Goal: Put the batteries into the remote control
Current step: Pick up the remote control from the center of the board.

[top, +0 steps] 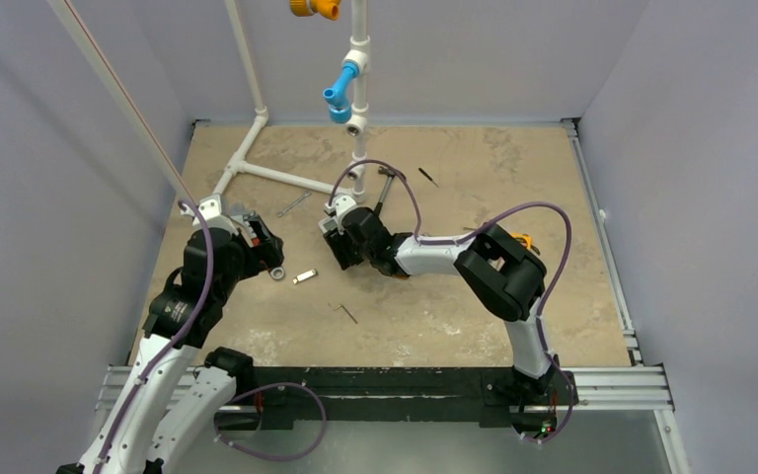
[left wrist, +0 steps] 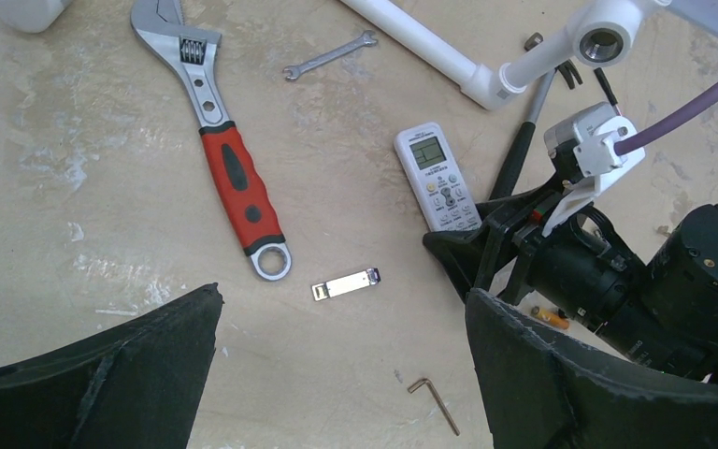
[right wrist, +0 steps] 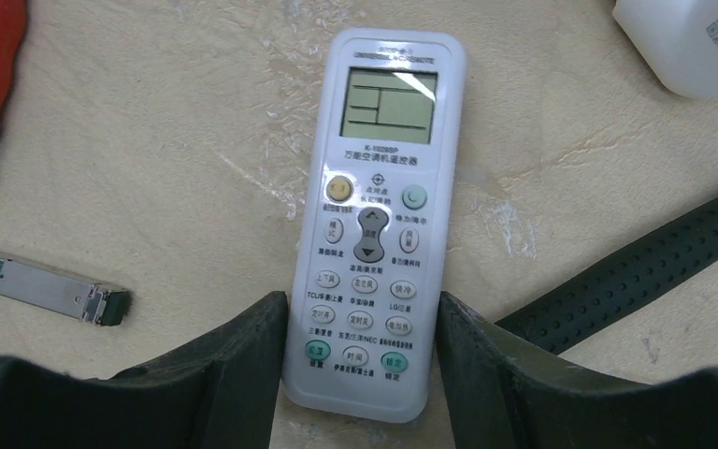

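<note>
Your right end effector [right wrist: 361,316] is straddling the button end of the remote [right wrist: 374,224], one finger [right wrist: 243,365] along each long side. The jaws are standing partly closed, and the pads are lying at or just off the white casing. You cannot tell from these views whether they are pressing yet, so do not count it as a grip.

The remote is lying flat on the worktop [right wrist: 168,140], screen and buttons up, with its screen end pointing away from the wrist. That means its back is facing down.

Just beside it on one side a small silver piece [right wrist: 51,288] is lying apart from it. On the other side a black ribbed handle [right wrist: 636,271] is running off at a slant, near the right finger.

Your left end effector [left wrist: 346,374] is hovering wide open with nothing between its fingers, looking down at a red-handled wrench [left wrist: 234,178].

The batteries are not showing plainly. An orange bit [left wrist: 550,318] is peeking out under the right arm in the left wrist view, too small to name.

By my reading, you are working on the pick-up of the remote, the opening step, with no loading done. The next move is calling for a firm squeeze across the narrow sides. You are then lifting straight, clear of the ribbed handle. After that you are turning the remote over so the back faces up, likely with the idle left arm helping.
</note>
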